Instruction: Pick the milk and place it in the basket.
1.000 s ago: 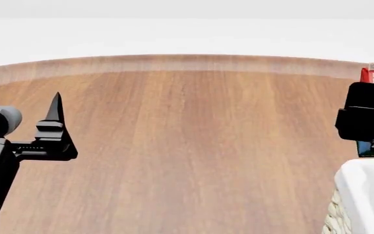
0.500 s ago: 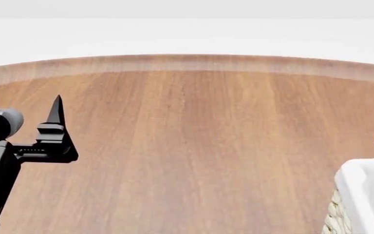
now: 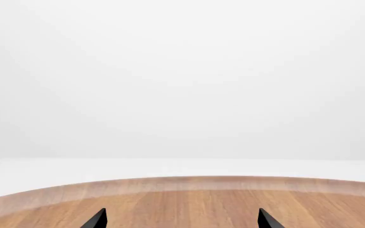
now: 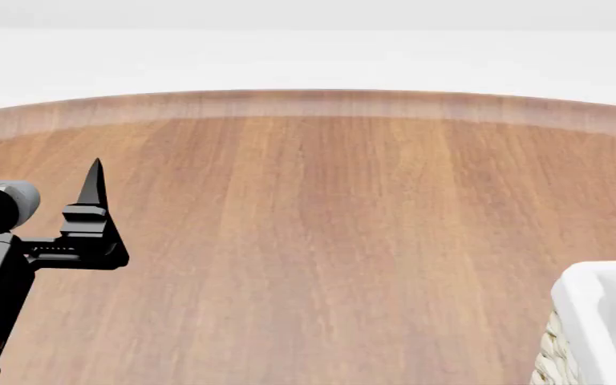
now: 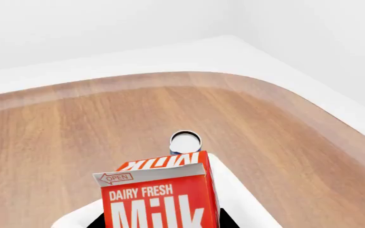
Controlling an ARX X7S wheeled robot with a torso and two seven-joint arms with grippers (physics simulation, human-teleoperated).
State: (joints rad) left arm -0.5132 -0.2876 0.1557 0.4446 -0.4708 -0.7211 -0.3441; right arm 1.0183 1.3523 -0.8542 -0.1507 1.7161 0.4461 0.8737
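The milk [image 5: 157,194], a red-topped carton with white "Milk" lettering, is held between the dark fingers [image 5: 228,221] of my right gripper [image 5: 162,224], which is shut on it. In the right wrist view it hangs over the basket's white cloth liner [image 5: 243,192]. In the head view only the basket's corner [image 4: 597,321] shows at the lower right, and the right gripper and the milk are out of view. My left gripper [image 4: 36,172] is open and empty over the table at the left, and also shows in the left wrist view [image 3: 182,221].
A wooden table [image 4: 319,224] with a rounded far edge lies under both arms. A small round can [image 5: 185,141] with a white top stands on the table just beyond the basket. White floor lies past the table's edge.
My right gripper with the milk has moved to the right and left the head view. My left gripper has sunk very slightly.
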